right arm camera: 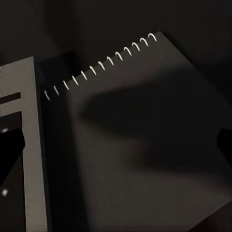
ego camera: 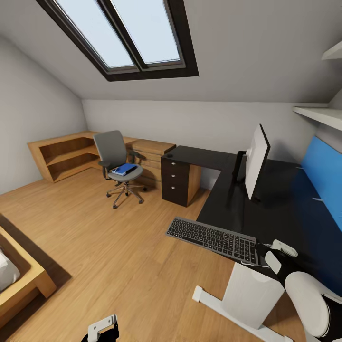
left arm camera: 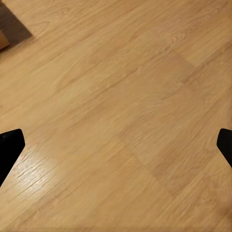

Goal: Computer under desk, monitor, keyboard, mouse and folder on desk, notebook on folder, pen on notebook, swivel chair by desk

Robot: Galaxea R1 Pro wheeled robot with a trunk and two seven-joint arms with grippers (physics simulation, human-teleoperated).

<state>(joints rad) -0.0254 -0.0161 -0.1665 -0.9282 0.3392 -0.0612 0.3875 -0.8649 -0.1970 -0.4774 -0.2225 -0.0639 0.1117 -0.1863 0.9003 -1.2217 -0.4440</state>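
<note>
At the far left of the bedroom a wooden bed frame point(ego camera: 21, 280) shows at the near edge, with low wooden shelving point(ego camera: 64, 154) against the far wall; the light wood floor point(ego camera: 109, 237) spreads between them. The left gripper point(ego camera: 102, 328) hangs low over that floor at the near edge, and in the left wrist view its dark fingers point(left arm camera: 9, 145) stand wide apart, released, with bare boards between them. Further right the swivel chair point(ego camera: 116, 161) stands by the far shelving, well apart from the table's near end, with the blue folder point(ego camera: 124, 169) lying flat on its seat. Right of the chair the black drawer unit point(ego camera: 176, 180) sits under the far end of the black-topped table point(ego camera: 285, 213); the monitor point(ego camera: 256, 161) stands upright on the table, seen edge-on, with the blue back panel point(ego camera: 325, 171) beyond it at the right. The keyboard point(ego camera: 213, 239) lies on the table's near left edge, partly overhanging the floor. Just right of it the right gripper point(ego camera: 278, 254) hovers over the table; its fingers point(right arm camera: 10, 154) are spread, grasping nothing, above a dark spiral-bound notebook point(right arm camera: 145, 135) lying flat beside the keyboard's grey edge.
</note>
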